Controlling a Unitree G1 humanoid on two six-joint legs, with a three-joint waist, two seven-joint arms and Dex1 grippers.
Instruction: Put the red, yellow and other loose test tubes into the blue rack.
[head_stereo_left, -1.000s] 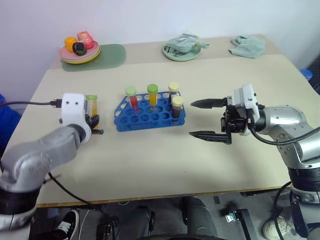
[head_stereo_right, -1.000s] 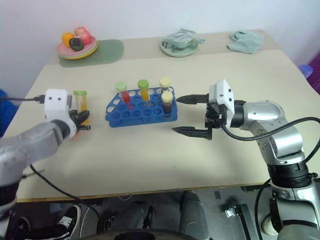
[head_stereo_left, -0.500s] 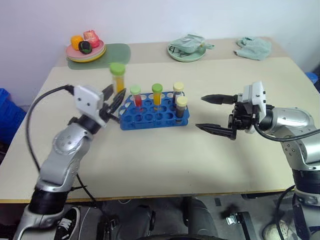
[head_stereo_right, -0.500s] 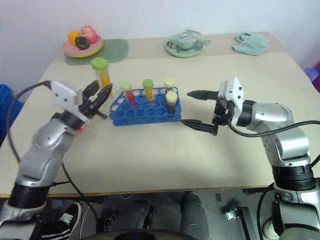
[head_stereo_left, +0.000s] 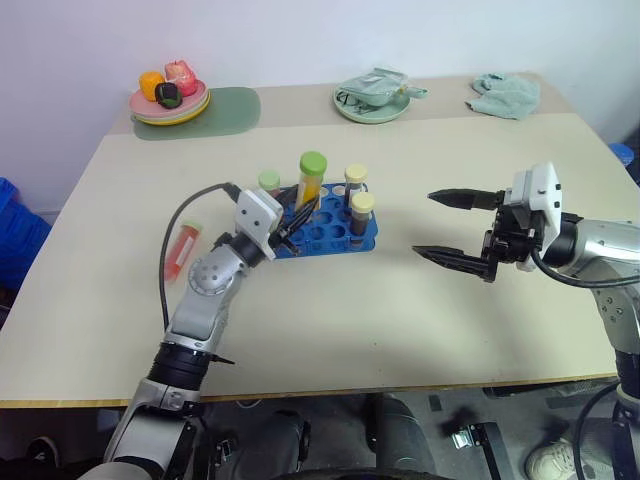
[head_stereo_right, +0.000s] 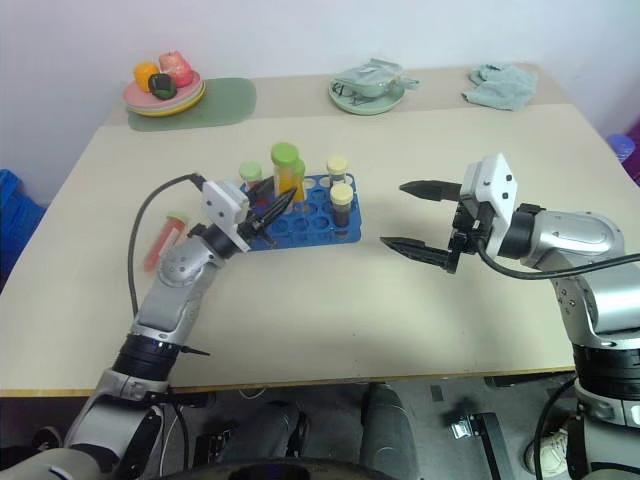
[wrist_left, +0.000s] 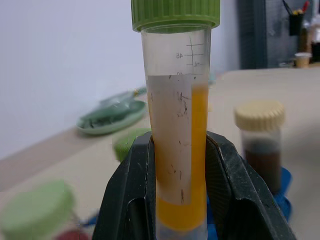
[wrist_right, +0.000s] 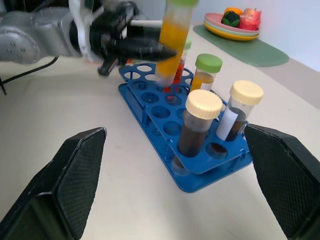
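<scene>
A red tube (head_stereo_left: 182, 246) lay loose on the tan table (head_stereo_left: 330, 320), to the left of my left arm and well apart from the rack (head_stereo_left: 322, 229). My right gripper (head_stereo_left: 452, 227) hovered right of the rack, fingers spread wide and holding nothing. My left gripper (head_stereo_left: 290, 227) was pinched on a yellow tube (head_stereo_left: 310, 185), held upright over the rack's middle; the wrist view showed its clear plastic wall with printed gradations, a frosted label and a ribbed green cap. The rack was blue plastic with round holes. In it stood a green-capped red tube (wrist_right: 183, 57), a green-capped amber tube (wrist_right: 205, 72) and two cream-capped dark tubes (wrist_right: 199, 125), the latter at the right end. Beyond lay a green mat (head_stereo_left: 222, 108), a plate of toy fruit (head_stereo_left: 168, 98), a green dish (head_stereo_left: 372, 103) and a crumpled cloth (head_stereo_left: 506, 94).
</scene>
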